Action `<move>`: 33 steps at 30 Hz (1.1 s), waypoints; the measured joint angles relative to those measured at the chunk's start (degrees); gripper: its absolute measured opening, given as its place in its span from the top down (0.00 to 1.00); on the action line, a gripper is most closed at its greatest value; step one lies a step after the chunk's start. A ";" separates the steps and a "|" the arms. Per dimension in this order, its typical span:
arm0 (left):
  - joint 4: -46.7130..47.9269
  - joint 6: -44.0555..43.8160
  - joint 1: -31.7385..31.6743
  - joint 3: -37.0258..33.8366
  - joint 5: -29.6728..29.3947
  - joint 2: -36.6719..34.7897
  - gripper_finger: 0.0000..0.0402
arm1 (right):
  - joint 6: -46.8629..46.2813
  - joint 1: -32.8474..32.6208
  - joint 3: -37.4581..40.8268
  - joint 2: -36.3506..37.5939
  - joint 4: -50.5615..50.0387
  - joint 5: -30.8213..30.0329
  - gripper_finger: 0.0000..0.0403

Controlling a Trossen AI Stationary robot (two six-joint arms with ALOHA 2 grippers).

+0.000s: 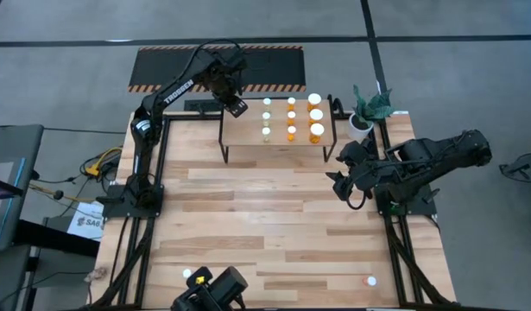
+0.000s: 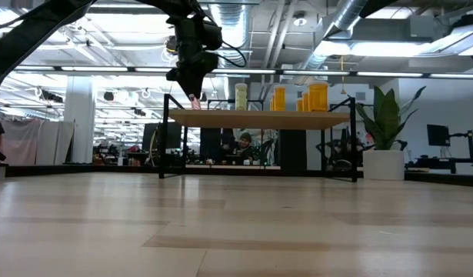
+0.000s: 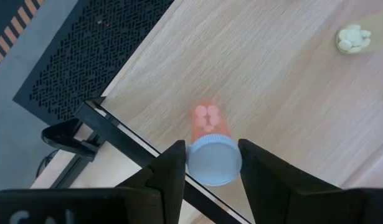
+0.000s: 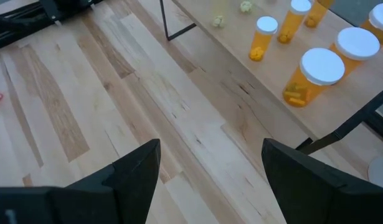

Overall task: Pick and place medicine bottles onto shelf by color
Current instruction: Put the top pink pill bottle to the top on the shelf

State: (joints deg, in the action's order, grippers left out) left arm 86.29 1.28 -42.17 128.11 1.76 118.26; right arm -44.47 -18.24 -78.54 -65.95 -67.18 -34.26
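A: Left fingers (image 3: pixel 179 168) pinched the red bottle (image 3: pixel 210 140) by its cap, over the shelf's (image 1: pixel 248 138) bare left end.

B: Why there?

A: Color sorting probably, yellow and orange bottles (image 1: pixel 291 118) sat further right. Right gripper (image 4: pixel 210 168) was wide, empty, idle over the table (image 1: pixel 248 225).

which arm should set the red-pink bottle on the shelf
Left. The left gripper is shut on the red-pink bottle above the shelf's left end, while the right gripper hangs open and empty off the shelf.
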 joint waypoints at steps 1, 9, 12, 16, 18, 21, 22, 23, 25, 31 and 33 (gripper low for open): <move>0.01 -0.06 0.00 0.00 0.00 0.01 0.67 | 0.01 0.00 0.00 0.02 0.00 0.01 0.25; -0.02 -0.22 0.00 0.00 0.00 0.00 0.64 | 0.61 -0.02 0.00 0.02 0.00 0.02 0.25; -0.69 0.22 0.00 0.00 -0.02 0.00 0.63 | 0.89 -0.02 0.00 0.00 0.00 0.02 0.25; -2.05 0.48 -0.02 0.00 0.00 0.01 0.63 | 1.01 0.00 0.00 0.02 0.00 0.02 0.25; -2.03 0.82 -0.12 0.00 0.36 0.00 0.63 | 1.01 0.00 0.00 0.01 0.00 0.03 0.25; -2.30 1.30 -0.21 0.39 -0.12 0.00 0.63 | 1.01 0.00 0.00 0.00 0.00 0.85 0.25; -2.53 1.71 -0.22 0.90 -0.85 0.00 0.63 | 1.01 0.00 0.00 0.01 0.00 1.24 0.25; -2.82 2.15 -0.22 1.72 -1.46 0.00 0.63 | 1.01 0.00 0.00 0.00 0.00 1.44 0.25; -3.05 2.56 -0.26 4.17 -1.75 0.00 0.63 | 1.01 0.00 0.00 0.01 0.00 1.44 0.25; -3.95 3.04 -0.55 4.86 -2.08 -4.79 0.63 | 0.98 0.00 0.02 0.00 0.08 1.49 0.25; -1.67 3.66 -0.93 4.87 -2.48 -6.19 0.63 | 0.98 -0.04 0.02 0.01 0.27 1.49 0.25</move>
State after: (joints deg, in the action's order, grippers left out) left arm 84.61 4.95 -43.10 132.99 -0.72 112.06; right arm -43.48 -18.28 -78.52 -65.95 -66.91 -32.77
